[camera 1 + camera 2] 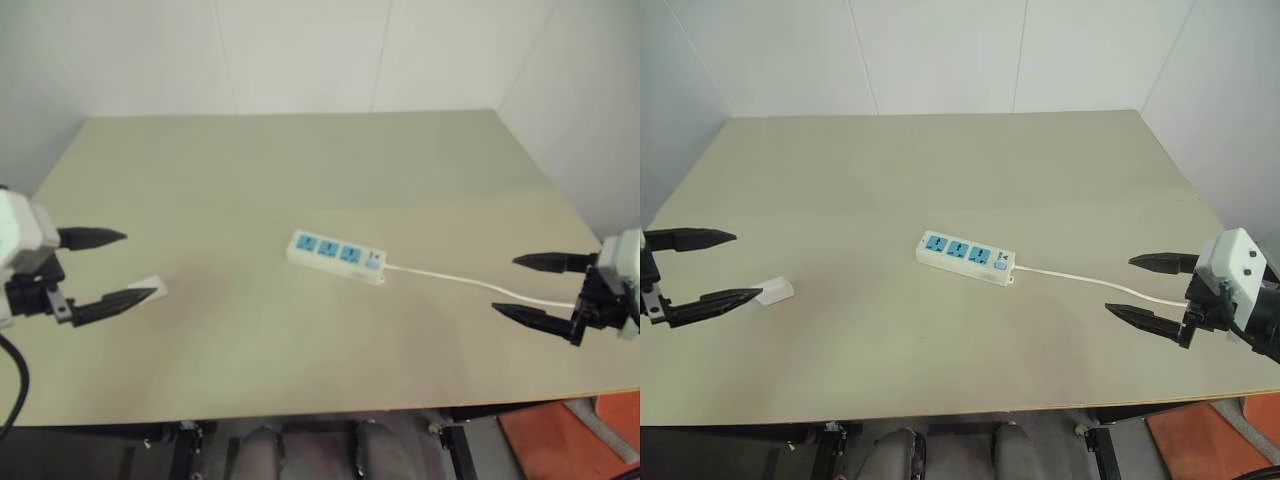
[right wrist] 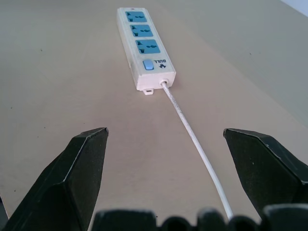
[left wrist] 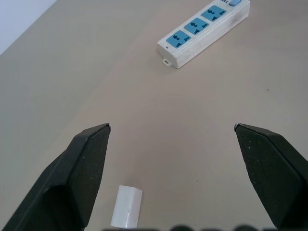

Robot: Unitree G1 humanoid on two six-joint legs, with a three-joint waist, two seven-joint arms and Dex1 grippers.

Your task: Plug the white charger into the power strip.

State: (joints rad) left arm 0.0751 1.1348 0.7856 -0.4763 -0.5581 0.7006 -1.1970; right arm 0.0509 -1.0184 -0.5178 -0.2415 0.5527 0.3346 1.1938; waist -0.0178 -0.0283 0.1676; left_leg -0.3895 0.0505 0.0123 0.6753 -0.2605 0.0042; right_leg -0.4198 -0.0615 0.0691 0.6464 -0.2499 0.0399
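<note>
Left eye view gives you the power strip (image 1: 336,256) lying flat near the middle of the table (image 1: 300,160), its three blue sockets all unfilled and its thin white cord (image 1: 470,283) trailing toward the right edge of the frame. Your white charger (image 1: 773,292) lies on the table at the far left, just beside the left gripper (image 1: 728,268), whose jaws stand wide apart around nothing. Your right gripper (image 1: 1146,288) hangs at the right edge, jaws apart and empty, over the cord

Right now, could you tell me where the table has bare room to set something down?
The table is bare behind the power strip and between it and the white charger. Busiest is the cord side.
</note>
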